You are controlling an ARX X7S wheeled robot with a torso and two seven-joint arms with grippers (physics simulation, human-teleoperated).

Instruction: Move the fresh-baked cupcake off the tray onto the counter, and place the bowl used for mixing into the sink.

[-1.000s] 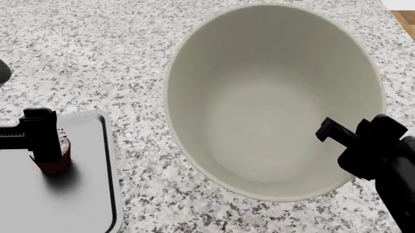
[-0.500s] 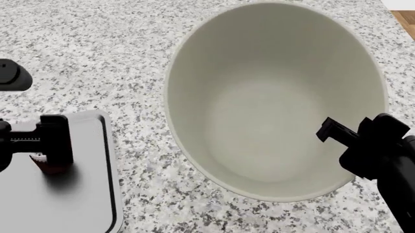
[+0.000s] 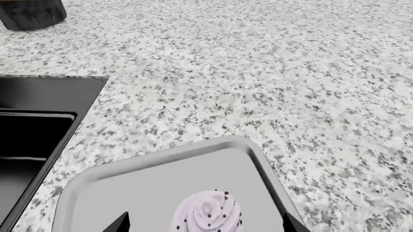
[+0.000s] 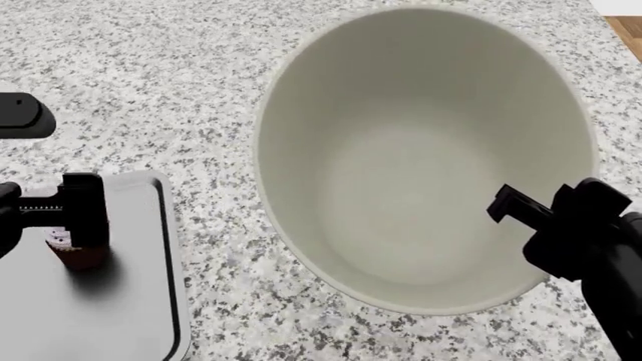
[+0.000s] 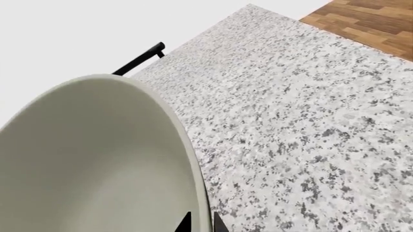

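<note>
The cupcake (image 3: 208, 216), pale frosting with dark specks, stands on the silver tray (image 3: 129, 183). My left gripper (image 3: 205, 224) is open, one fingertip on each side of the cupcake and apart from it. In the head view the left gripper (image 4: 45, 218) hangs over the tray (image 4: 140, 301) and half hides the cupcake (image 4: 68, 248). The big cream bowl (image 4: 422, 158) is held tilted above the granite counter (image 4: 150, 75). My right gripper (image 4: 512, 207) is shut on the bowl's near right rim; the right wrist view shows the rim (image 5: 193, 183) pinched between its tips (image 5: 201, 223).
The black sink (image 3: 32, 135) lies just to the left of the tray. A small dark pot (image 3: 32, 12) stands further back on the counter (image 3: 258, 72). A thin black bar (image 5: 139, 60) rises behind the bowl. Wooden floor (image 5: 368, 19) shows past the counter's right edge.
My left gripper has shifted a little to the right over the tray, and more of that arm shows at the left edge. The bowl and the right gripper have not moved.
</note>
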